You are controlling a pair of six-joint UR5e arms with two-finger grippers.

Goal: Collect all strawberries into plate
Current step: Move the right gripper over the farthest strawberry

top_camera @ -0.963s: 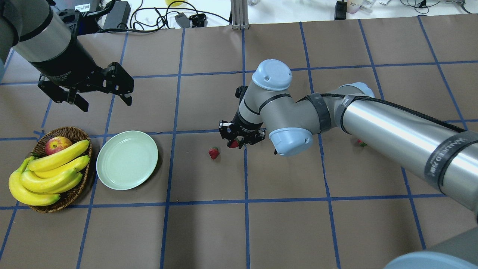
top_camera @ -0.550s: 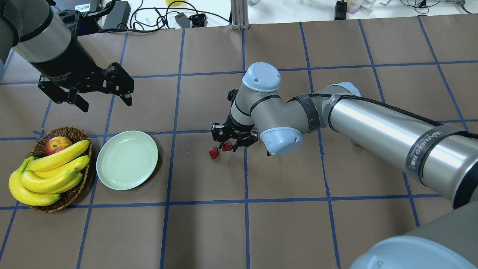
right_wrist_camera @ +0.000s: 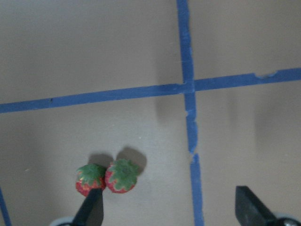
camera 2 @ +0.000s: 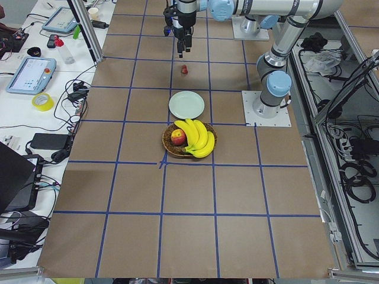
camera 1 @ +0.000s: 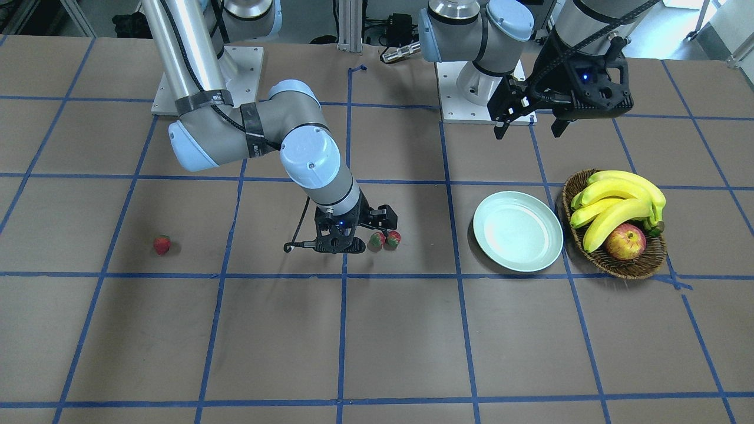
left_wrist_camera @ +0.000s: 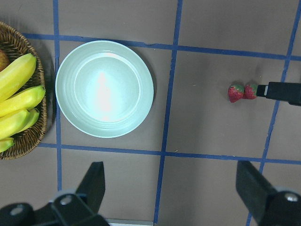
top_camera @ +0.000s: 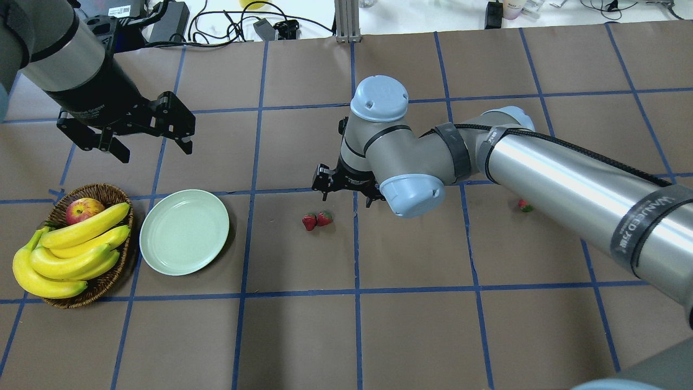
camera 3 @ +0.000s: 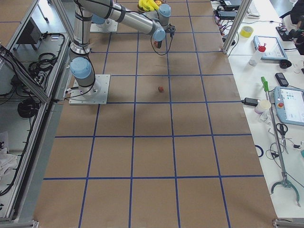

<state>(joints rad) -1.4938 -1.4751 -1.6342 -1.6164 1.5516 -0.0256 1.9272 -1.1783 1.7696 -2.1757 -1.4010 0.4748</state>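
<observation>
Right gripper (top_camera: pixel 346 189) is held w/ jaws apart, empty, just far of two strawberries (top_camera: pixel 316 220) lying touching on the counter (top_camera: pixel 411 336). A third strawberry (top_camera: pixel 523 206) lies well right. No fruit is held by the plate (top_camera: pixel 184 232) at left.

Risk: as the pair touch, one may be nudged and rolled off when the other is pinched.

Left gripper (top_camera: pixel 154 151), also spread, hangs far of the plate. Nothing is seen between pair and plate; the basket (top_camera: pixel 103 190) sits just left of it.
</observation>
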